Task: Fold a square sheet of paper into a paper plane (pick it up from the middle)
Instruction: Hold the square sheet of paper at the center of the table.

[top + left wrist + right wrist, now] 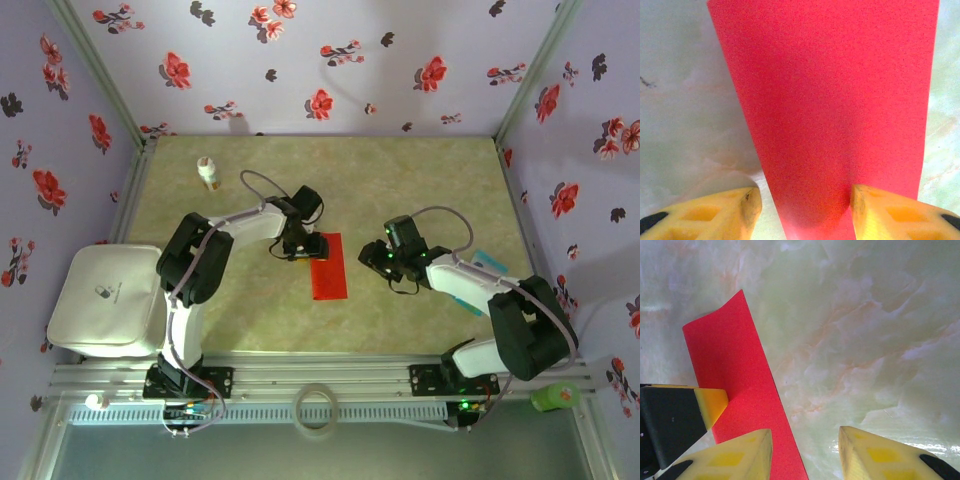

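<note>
The square sheet of paper (pixel 328 266) is bright red and lies flat on the marbled table as a narrow rectangle, long side running near to far. My left gripper (pixel 303 246) is down at its far left end, open. In the left wrist view the paper (pixel 830 100) spreads ahead of the left gripper (pixel 805 210); one yellow fingertip (pixel 875 205) rests on the paper, the other stands on bare table. My right gripper (pixel 378 258) hovers open just right of the sheet. In the right wrist view the right gripper (pixel 805 452) straddles the edge of the paper (pixel 735 370).
A small white bottle with an orange band (pixel 208 172) stands at the far left. A white box (pixel 108 300) lies off the table's left edge, a teal-and-white card (pixel 490 262) by the right arm. Flowered walls close three sides.
</note>
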Available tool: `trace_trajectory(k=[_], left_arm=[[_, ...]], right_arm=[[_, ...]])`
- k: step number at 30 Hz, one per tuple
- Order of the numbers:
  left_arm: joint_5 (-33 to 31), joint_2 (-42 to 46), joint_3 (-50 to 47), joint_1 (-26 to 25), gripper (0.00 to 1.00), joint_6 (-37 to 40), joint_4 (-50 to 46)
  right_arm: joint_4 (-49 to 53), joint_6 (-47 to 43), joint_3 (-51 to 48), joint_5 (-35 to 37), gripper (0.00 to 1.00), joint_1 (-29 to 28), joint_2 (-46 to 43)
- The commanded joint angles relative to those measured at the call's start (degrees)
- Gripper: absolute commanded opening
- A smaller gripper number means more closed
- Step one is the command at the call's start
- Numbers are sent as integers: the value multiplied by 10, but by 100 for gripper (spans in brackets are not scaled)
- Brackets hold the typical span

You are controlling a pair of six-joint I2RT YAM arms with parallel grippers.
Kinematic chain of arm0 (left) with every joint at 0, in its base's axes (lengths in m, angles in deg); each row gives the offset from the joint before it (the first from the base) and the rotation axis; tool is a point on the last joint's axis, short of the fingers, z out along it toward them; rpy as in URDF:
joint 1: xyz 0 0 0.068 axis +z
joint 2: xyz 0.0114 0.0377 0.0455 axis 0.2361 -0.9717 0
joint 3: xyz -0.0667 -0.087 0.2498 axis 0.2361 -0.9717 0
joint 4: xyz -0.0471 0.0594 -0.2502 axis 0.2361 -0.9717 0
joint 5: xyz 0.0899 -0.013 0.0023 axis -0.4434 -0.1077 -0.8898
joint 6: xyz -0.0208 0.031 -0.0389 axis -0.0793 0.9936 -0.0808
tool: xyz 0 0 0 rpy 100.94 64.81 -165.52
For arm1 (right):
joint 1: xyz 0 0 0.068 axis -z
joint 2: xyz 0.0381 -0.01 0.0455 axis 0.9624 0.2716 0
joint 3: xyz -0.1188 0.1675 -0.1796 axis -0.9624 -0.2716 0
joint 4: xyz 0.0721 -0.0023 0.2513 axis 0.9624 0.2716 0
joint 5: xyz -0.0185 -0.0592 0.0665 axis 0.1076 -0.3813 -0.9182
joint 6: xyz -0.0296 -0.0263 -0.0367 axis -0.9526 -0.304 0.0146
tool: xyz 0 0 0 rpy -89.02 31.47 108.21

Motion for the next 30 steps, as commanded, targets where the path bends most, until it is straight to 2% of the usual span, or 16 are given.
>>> trace_trajectory(k=[1, 16, 30], left_arm=[[-47, -63, -23, -4, 55, 17, -15], [-58, -66, -26, -4, 51, -4, -14], [-61, -66, -22, -2, 52, 4, -18]], right_arm=[[-7, 8, -7, -5, 40, 4, 3], [-19, 10, -7, -20, 38, 3, 13], [-19, 11, -1, -22, 40, 2, 21]])
